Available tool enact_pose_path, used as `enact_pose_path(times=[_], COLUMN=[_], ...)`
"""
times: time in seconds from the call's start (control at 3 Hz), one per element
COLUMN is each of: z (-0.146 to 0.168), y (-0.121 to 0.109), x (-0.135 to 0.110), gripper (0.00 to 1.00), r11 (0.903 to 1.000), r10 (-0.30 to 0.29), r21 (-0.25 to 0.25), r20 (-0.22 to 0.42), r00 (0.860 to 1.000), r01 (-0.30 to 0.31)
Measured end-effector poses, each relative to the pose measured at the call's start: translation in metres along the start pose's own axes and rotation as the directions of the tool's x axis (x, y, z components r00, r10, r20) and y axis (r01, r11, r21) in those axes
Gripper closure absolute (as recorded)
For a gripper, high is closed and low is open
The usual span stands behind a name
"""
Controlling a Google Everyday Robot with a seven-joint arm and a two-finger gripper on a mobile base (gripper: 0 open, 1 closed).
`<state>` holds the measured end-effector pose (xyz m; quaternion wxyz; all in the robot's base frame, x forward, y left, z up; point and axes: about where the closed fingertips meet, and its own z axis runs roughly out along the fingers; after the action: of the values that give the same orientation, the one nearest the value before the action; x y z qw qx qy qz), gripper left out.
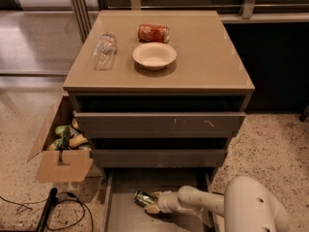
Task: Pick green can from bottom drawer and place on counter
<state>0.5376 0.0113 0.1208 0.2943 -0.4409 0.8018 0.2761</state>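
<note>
Three drawers are stacked in the cabinet in front of you. The top drawer and middle drawer are each pulled out a short way, and their grey-brown fronts are scuffed. The bottom drawer is drawn out farthest, toward the lower edge of the view, and its flat floor is exposed.

Note the green can: it lies on its side on the drawer floor, left of centre, with its shiny body catching the light. Your gripper sits inside this drawer at the can's right end, touching it. You cannot tell from this view whether the gripper is clamped on the can or merely set against it. The white arm reaches in from the lower right, low and nearly level with the drawer floor.

On the counter, a smooth tan and slightly glossy top, you see three items:
- a red soda can on its side near the back;
- a pale bowl upright just in front of it;
- a clear plastic bottle lying near the left edge.

The right half of the surface carries only reflections.

Around the cabinet, the floor is speckled terrazzo. An open cardboard box holding assorted items stands against the cabinet's left side. A dark cable trails across the floor below the box.
</note>
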Motion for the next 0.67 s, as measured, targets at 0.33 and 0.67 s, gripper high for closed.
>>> enact_pose_path(times=[0.33,0.67], z=[0.0,-0.027], y=[-0.013,-0.024], x=[-0.008,-0.038], gripper=[1.0,1.0], r11=[0.9992,0.9994], r10=[0.039,0.014], r21=[0.002,0.032], r20=[-0.067,-0.088], r00=[0.997,0.996], r01=[-0.039,-0.011])
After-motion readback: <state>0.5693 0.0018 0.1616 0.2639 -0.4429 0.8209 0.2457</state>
